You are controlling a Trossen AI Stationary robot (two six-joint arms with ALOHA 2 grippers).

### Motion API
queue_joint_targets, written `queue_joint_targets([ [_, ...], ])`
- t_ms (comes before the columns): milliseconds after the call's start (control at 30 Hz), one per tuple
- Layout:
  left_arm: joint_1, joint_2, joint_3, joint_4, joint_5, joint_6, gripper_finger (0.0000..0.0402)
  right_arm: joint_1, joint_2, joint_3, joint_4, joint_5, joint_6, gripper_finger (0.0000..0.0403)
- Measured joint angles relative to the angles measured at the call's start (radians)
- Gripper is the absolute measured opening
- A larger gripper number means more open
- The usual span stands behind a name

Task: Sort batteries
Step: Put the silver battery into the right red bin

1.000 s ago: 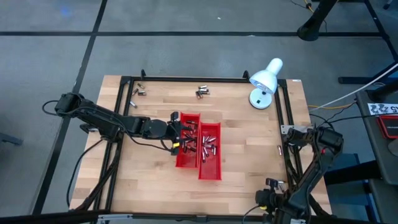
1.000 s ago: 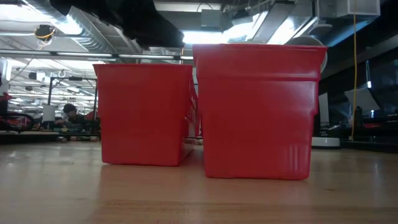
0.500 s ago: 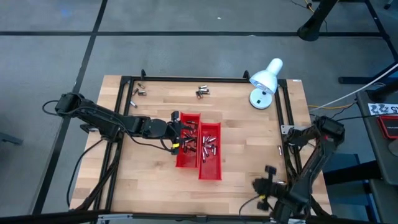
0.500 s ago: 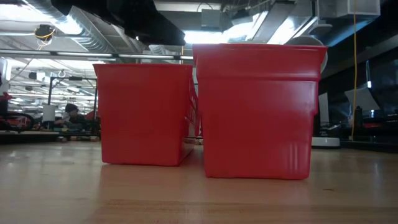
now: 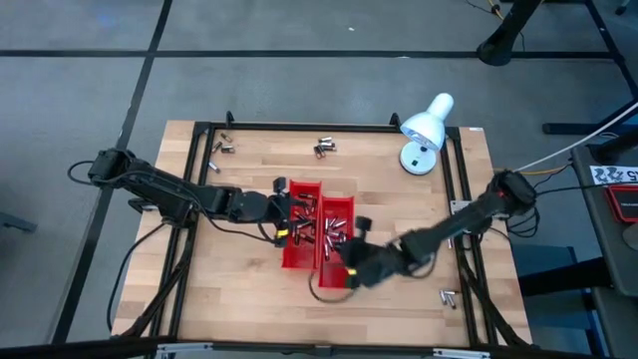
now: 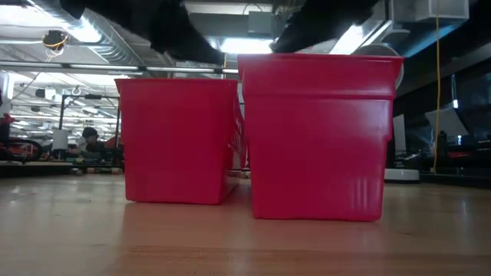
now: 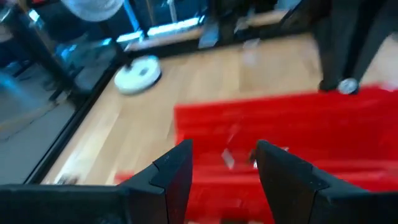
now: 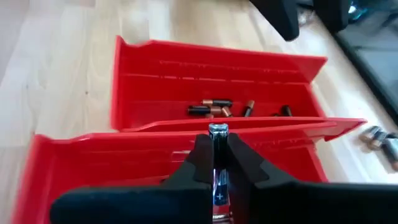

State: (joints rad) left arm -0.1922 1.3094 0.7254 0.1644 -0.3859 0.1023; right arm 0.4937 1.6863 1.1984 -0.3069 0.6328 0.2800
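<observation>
Two red trays sit side by side mid-table: the left tray (image 5: 289,257) and the right tray (image 5: 337,273). The right tray holds small silvery batteries (image 5: 326,232), the left tray dark ones with coppery ends, and several lie in the farther tray in the right wrist view (image 8: 211,109). My left gripper (image 5: 285,212) hangs open over the left tray's far half; its wrist view shows the gripper (image 7: 224,167) above red plastic. My right gripper (image 5: 353,261) hovers over the right tray's near part, shut on one battery (image 8: 217,132). My right gripper pinches a single battery between its two fingers (image 8: 200,155). The battery lies along the fingers, and its silvery cap end (image 8: 217,129) sticks out past the fingertips. It is lifted clear above the right tray (image 8: 93,163).
Loose batteries lie near the table's far edge (image 5: 324,149), at the far left (image 5: 224,147) and near the right near corner (image 5: 449,296). A white desk lamp (image 5: 424,130) stands at the far right. A black frame (image 5: 299,127) borders the table. From the low view, the trays (image 6: 318,138) fill the picture.
My right arm has swung from the table's near right corner toward the trays, stretching out leftward until its gripper hangs over the right tray's near part. The left arm and both trays have stayed put.
</observation>
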Motion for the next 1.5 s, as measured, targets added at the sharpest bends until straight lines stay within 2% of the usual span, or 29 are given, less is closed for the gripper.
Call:
queue_joint_targets([
  [133, -0.013, -0.014, 0.0, -0.198, -0.139, -0.098, 0.0166, -0.071, 0.0, 0.0, -0.02, -0.065, -0.045, 0.0014],
  [233, -0.025, -0.053, -0.001, -0.388, -0.198, -0.214, 0.0166, -0.103, 0.008, -0.001, -0.02, -0.101, -0.057, 0.0014],
  [400, -0.018, -0.144, -0.001, -0.614, -0.208, -0.367, 0.0166, -0.125, 0.031, -0.002, -0.081, -0.136, -0.051, 0.0014],
  [533, 0.04, -0.19, 0.0, -0.806, -0.209, -0.516, 0.0166, -0.13, 0.055, -0.003, -0.106, -0.171, -0.051, 0.0],
  [633, 0.099, -0.192, 0.0, -0.919, -0.199, -0.598, 0.0166, -0.13, 0.066, -0.003, -0.106, -0.167, -0.061, 0.0012],
  [833, 0.163, -0.175, 0.0, -0.934, -0.138, -0.576, 0.0166, -0.128, 0.047, -0.002, -0.128, -0.1, -0.117, 0.0055],
  [967, 0.196, -0.171, 0.0, -0.917, -0.126, -0.505, 0.0166, -0.112, -0.02, 0.025, -0.252, -0.112, -0.08, 0.0069],
  [1100, 0.282, -0.17, 0.0, -0.902, -0.007, -0.412, 0.0166, -0.065, -0.098, 0.033, -0.451, -0.139, 0.065, 0.007],
  [1200, 0.341, -0.169, 0.0, -0.9, 0.06, -0.366, 0.0166, -0.011, -0.142, 0.034, -0.651, -0.172, 0.271, 0.0071],
  [1367, 0.383, -0.169, 0.0, -0.888, 0.069, -0.326, 0.0166, 0.131, -0.154, 0.034, -0.911, -0.298, 0.691, 0.0071],
  [1500, 0.384, -0.169, 0.0, -0.83, 0.07, -0.3, 0.0166, 0.255, -0.149, 0.034, -0.919, -0.413, 0.943, 0.0071],
])
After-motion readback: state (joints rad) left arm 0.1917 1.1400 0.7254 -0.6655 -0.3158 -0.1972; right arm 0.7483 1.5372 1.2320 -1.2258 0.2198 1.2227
